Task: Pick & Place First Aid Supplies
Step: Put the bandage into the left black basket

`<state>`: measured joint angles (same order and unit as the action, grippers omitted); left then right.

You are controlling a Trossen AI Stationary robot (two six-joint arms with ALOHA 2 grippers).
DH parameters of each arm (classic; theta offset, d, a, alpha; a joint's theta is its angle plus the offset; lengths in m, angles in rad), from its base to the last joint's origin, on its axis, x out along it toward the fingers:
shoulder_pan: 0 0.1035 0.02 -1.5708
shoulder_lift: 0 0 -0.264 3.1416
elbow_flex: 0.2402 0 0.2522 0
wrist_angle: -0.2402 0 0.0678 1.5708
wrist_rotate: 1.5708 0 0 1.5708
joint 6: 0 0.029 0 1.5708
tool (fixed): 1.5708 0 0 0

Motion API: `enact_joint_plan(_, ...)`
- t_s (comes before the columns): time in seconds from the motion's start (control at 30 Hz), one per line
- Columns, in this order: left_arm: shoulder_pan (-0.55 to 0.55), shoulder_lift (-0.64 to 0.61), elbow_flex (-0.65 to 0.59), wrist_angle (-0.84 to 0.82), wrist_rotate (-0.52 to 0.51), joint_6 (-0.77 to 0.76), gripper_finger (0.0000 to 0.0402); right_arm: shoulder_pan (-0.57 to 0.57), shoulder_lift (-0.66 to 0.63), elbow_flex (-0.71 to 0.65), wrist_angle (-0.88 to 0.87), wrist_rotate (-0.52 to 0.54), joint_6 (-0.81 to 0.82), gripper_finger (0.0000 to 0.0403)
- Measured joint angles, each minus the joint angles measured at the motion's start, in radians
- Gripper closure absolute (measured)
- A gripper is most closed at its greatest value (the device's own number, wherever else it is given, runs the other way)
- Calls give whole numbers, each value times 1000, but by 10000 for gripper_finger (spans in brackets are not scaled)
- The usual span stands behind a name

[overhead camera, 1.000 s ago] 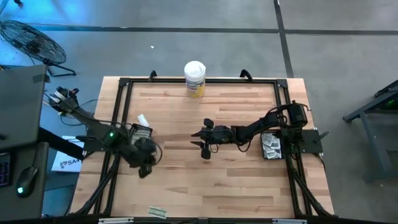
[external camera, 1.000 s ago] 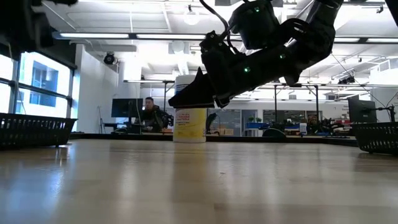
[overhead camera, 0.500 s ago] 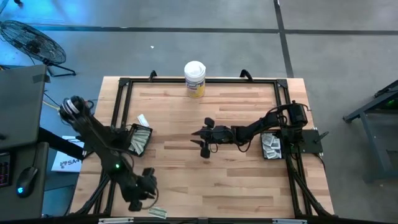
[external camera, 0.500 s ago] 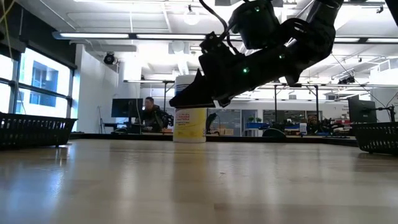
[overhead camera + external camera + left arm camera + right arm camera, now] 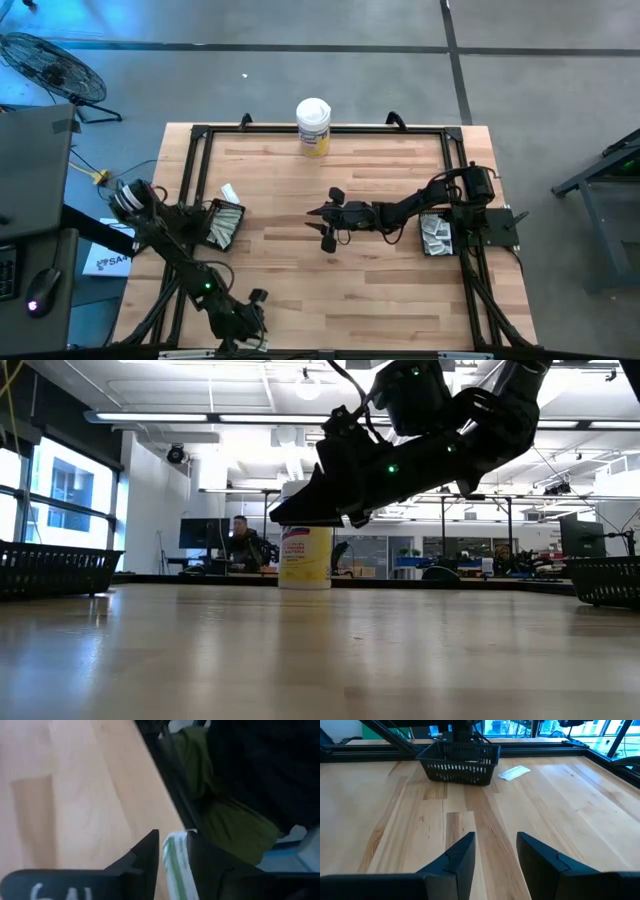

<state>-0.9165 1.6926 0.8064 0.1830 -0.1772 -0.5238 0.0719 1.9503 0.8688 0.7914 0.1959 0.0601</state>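
Left hand (image 5: 255, 322), having swung from beside the left basket (image 5: 222, 224) to the desk (image 5: 330, 160) edge at about 7 o'clock, straddles a green-white strip (image 5: 176, 865) with fingers (image 5: 145, 857) parted, not yet pinching; pickup appears imminent. Right hand (image 5: 325, 222) hovers unchanged at centre, spread and empty. Right basket (image 5: 436, 236) at 3 o'clock holds packets.

Bright overhead ceiling lights (image 5: 150, 417), low view backlit; left wrist view blurred; table (image 5: 380, 290) evenly lit.

left gripper (image 5: 252, 335) swung from its basket to the table's near edge, over a green-white strip (image 5: 176, 865)
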Motion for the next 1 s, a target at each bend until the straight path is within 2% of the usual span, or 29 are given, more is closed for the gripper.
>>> enact_joint_plan(0.23, 0, 85, 0, 72, 7, 28, 259, 0, 0, 0, 0, 0, 10, 265)
enact_joint_plan(0.53, 0, 179, 0, 196, 25, 113, 264, 1, 0, 0, 0, -3, 37, 265)
enact_joint_plan(0.7, 0, 182, -10, 208, -8, 159, 292, -6, 0, 0, 0, 5, 37, 265)
enact_joint_plan(0.93, 1, 183, -21, 218, -20, 181, 388, -6, 0, 0, 0, 6, 37, 265)
enact_joint_plan(1.0, 1, 183, -21, 218, -21, 181, 393, -6, 0, 0, 0, 6, 37, 265)
